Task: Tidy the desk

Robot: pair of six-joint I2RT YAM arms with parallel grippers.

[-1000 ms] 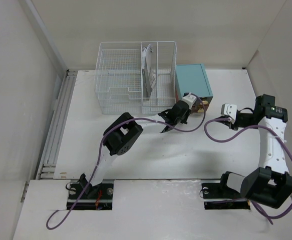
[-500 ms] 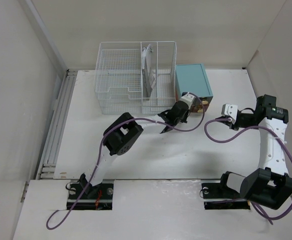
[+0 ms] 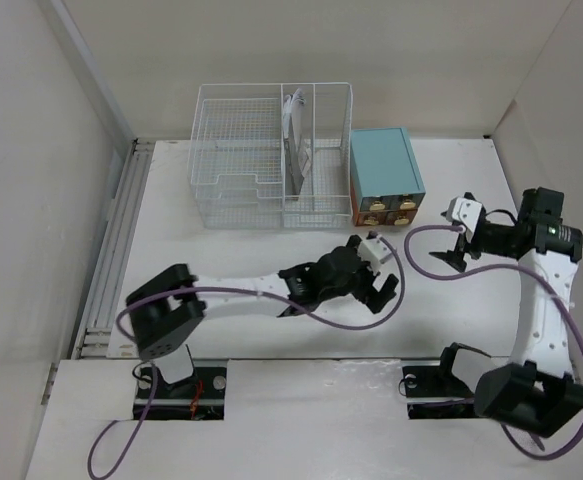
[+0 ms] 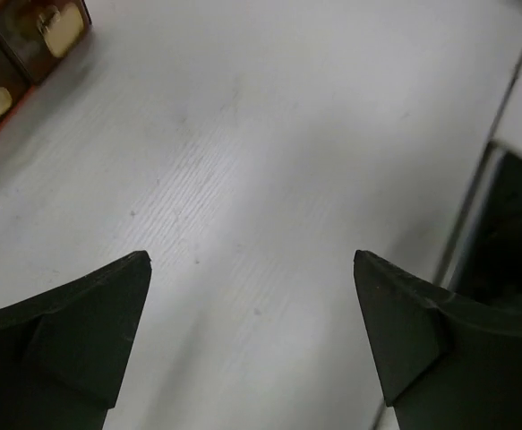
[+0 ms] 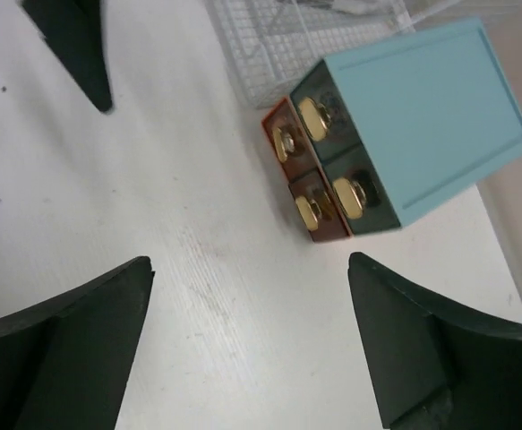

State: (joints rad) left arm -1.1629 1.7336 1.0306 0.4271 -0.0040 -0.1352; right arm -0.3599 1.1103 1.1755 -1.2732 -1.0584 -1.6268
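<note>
As cabinet (image 4: 26, 38) sits cropped, left gripper (image 4: 252, 262) gapes empty.

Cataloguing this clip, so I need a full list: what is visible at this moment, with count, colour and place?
desk: one, white, under everything.
metal rail: one, silver, along the desk's left edge.
wire basket: one, white, at the back of the desk.
flat items: count unclear, white and dark, upright in the basket's narrow middle compartment.
drawer cabinet: one, teal, just right of the basket.
knobs: four, gold, on the cabinet's front, facing the arms.
cables: two, purple, one along each arm.
left gripper: one, black, open and empty, over bare desk in front of the cabinet.
right gripper: one, black, open and empty, right of the cabinet, looking at its front.
</note>
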